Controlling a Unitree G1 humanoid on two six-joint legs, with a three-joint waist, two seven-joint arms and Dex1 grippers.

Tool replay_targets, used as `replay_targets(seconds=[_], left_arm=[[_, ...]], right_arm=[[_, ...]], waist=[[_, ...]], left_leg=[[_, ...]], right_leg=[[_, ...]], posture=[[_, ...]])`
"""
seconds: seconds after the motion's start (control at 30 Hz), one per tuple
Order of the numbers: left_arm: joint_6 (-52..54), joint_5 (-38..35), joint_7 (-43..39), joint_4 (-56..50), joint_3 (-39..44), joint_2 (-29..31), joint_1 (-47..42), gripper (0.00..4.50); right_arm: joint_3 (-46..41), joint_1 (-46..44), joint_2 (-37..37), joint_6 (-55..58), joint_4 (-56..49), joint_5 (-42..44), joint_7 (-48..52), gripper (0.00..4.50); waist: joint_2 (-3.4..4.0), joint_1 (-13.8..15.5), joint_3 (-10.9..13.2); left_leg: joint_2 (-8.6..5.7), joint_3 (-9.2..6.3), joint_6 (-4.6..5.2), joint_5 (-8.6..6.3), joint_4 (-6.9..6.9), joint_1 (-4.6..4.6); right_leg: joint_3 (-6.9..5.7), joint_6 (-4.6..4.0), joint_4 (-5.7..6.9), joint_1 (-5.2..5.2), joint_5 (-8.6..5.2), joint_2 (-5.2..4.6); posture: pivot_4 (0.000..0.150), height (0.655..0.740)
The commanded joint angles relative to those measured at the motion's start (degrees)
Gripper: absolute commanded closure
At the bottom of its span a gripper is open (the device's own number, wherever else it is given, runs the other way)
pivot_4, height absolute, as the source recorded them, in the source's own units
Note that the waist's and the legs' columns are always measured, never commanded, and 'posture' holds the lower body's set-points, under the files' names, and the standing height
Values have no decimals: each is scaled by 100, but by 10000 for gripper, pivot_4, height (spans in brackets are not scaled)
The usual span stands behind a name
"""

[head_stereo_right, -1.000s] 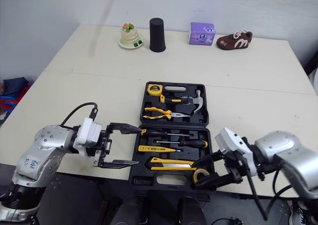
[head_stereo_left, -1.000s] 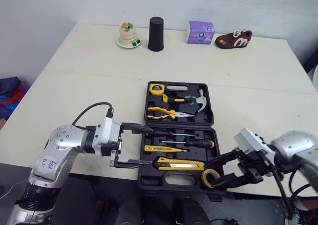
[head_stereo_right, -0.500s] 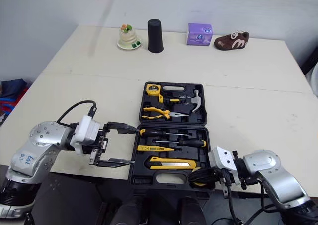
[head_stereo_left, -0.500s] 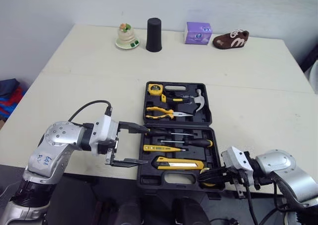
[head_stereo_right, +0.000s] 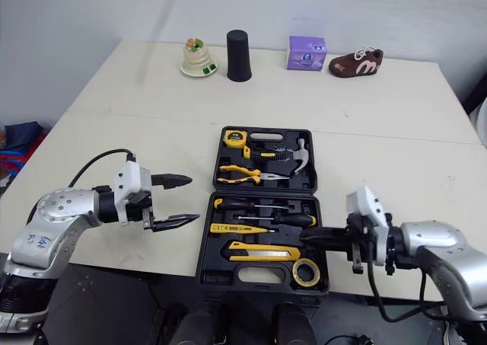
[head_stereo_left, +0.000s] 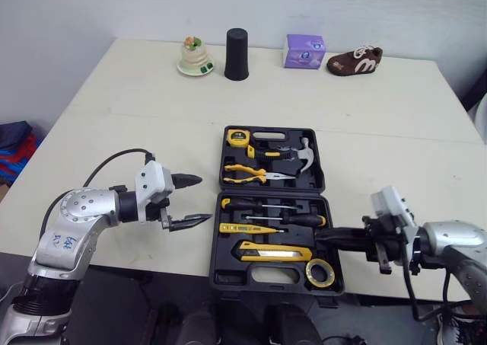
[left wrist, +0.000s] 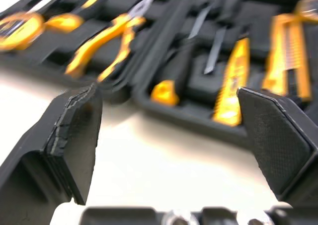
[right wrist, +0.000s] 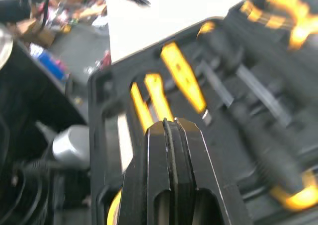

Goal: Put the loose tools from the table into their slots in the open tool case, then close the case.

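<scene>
**Zero loose tools on the bench, so it's closing time**

As far as I can see, every tool already sits inside the black plastic tool case (head_stereo_left: 266, 278). It lies flat and open in the middle of the cream bench (head_stereo_left: 137, 94). The far half carries the steel-headed hammer (head_stereo_left: 302, 153). The near half has the yellow utility knife (head_stereo_left: 274, 251) and, in its right front corner, the yellow ring-shaped tape roll (head_stereo_left: 317, 271). So I'd say the step in hand is the fold.

The left end effector (head_stereo_left: 205, 199) hovers just beside the case's left edge, fingers spread wide with nothing in them. The right end effector (head_stereo_left: 326, 237) is pressed together and empty, its tip reaching in over the right rim of the near half.

How I'd do it well:
- **Check the tape roll first.** I can't tell if it's fully down in its slot, and anything sitting proud will stop the halves meeting. A pressed-together tip is handy for a nudge.
- **Lift evenly.** Get under the outer edge of one half from both sides and swing it about the middle hinge.
- **Go slow past upright.** That way it doesn't slam or shake tools out.
- **Brace the other half.** The case will probably skate on the smooth bench.
- **Press along the front edge to finish.**
</scene>
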Motion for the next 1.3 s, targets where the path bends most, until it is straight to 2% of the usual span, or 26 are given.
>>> replay_targets(seconds=[0.03,0.1,0.23,0.47,0.8,1.13,1.27,1.3], left_arm=[[326,268,386,267,-9,-23,-238,15490],[421,366,494,389,-126,-124,-376,25434],[945,716,643,756,-646,-310,-741,44330],[1073,843,595,823,-1113,-775,-994,44330],[675,1158,574,1462,-1411,-1329,-1550,44330],[267,1451,415,2047,-1558,-1870,-2039,44330],[631,1698,704,2181,-1401,-1750,-2069,44330],[791,1715,725,2140,-1355,-1670,-2081,41613]], right_arm=[[-252,-72,-215,-1220,940,-1244,-178,45000],[-225,-189,-115,-1978,1600,-1790,-314,45000],[144,-501,24,-2479,2632,-2471,-533,45000],[978,-999,646,-2744,2663,-3091,-727,45000],[1330,-1308,1133,-2751,2541,-3259,-833,45000],[1138,-1178,1061,-2487,2258,-3276,-980,45000],[1119,-1142,777,-2469,2390,-3333,-714,45000],[1110,-1114,703,-2182,2361,-3258,-651,45000]], waist=[[-1,23,0],[-3,39,0],[-4,18,0],[1,-49,2],[1,14,2],[0,110,2],[1,141,2],[1,150,2]], left_leg=[[-4,2,3,-2,7,-4],[-14,3,10,-1,4,-4],[-21,11,11,1,1,-7],[-3,23,-11,21,1,-9],[-7,18,-11,26,2,-12],[-12,14,-4,29,13,-13],[-13,15,-3,29,15,-14],[-14,14,-3,29,15,-14]], right_leg=[[0,2,-1,0,1,-1],[0,6,-3,1,3,-10],[1,10,1,-6,4,-13],[6,9,12,-21,4,9],[6,9,13,-22,4,7],[0,10,17,-15,4,0],[0,10,17,-16,5,0],[0,10,17,-16,5,-1]], posture=[[1500,7341],[1500,7341],[1500,7341],[1500,7341],[1500,7341],[1500,7341],[1500,7341],[1500,7341]])
